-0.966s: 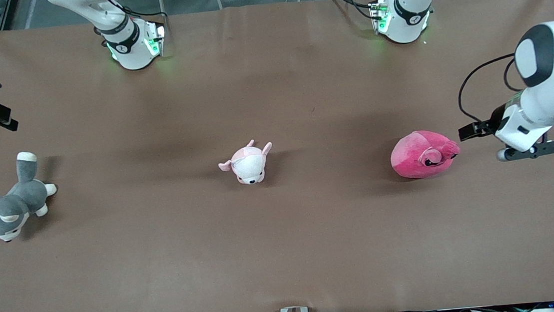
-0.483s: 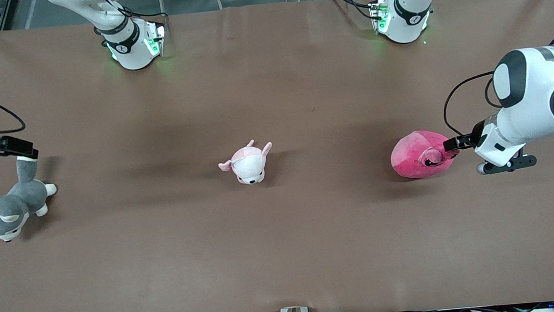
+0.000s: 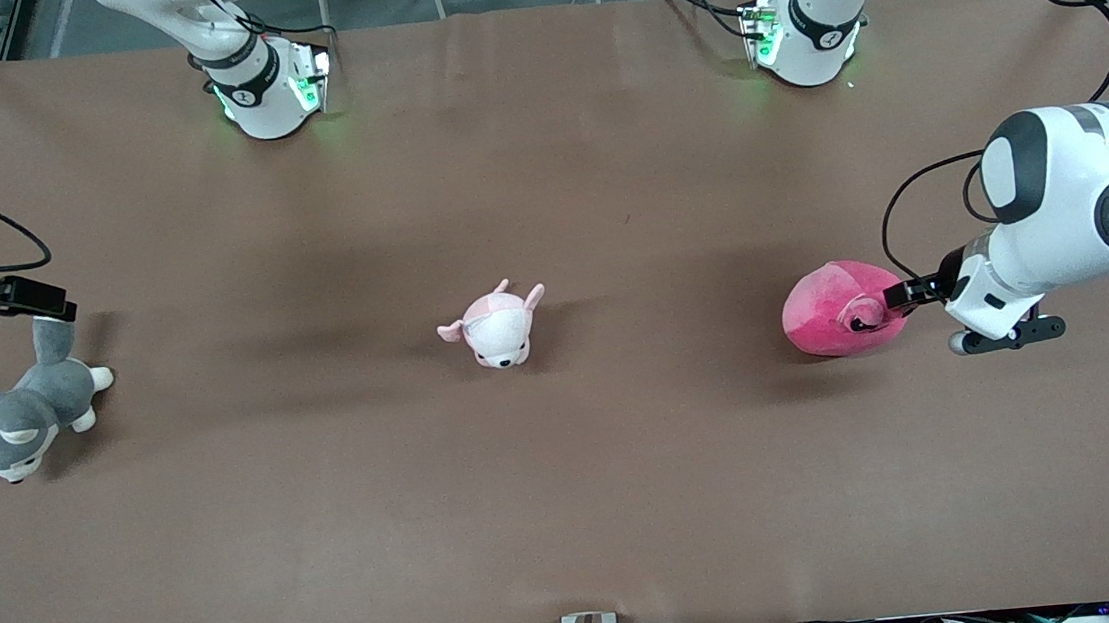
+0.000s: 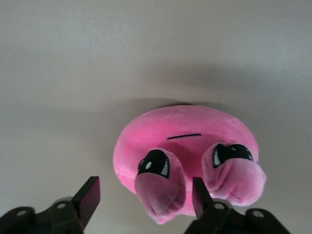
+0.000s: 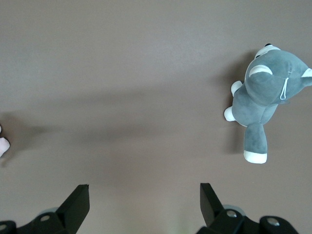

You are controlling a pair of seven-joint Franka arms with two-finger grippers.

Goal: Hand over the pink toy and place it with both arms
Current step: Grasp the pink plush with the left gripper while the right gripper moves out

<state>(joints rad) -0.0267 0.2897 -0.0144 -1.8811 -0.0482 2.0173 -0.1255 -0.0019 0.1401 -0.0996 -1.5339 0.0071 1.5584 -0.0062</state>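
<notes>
The pink toy (image 3: 836, 312), a round hot-pink plush with dark eyes, lies on the brown table toward the left arm's end. My left gripper (image 3: 900, 299) is low at the toy's edge and open. In the left wrist view the toy (image 4: 185, 141) fills the middle. One of its lighter-pink lobes (image 4: 161, 192) lies between the spread fingers of my left gripper (image 4: 145, 190), which are not closed on it. My right gripper (image 3: 47, 301) is open and empty over the table's other end, high up and clear of the husky. It also shows in the right wrist view (image 5: 144, 192).
A grey-and-white husky plush (image 3: 16, 414) lies toward the right arm's end and shows in the right wrist view (image 5: 265, 92). A small pale pink-and-white plush (image 3: 496, 329) lies mid-table. The brown mat (image 3: 570, 491) is bare nearer the front camera.
My left arm has swung in and lowered, bringing its open gripper up to the pink toy's edge. My right gripper has moved in high over the table, then held still.
</notes>
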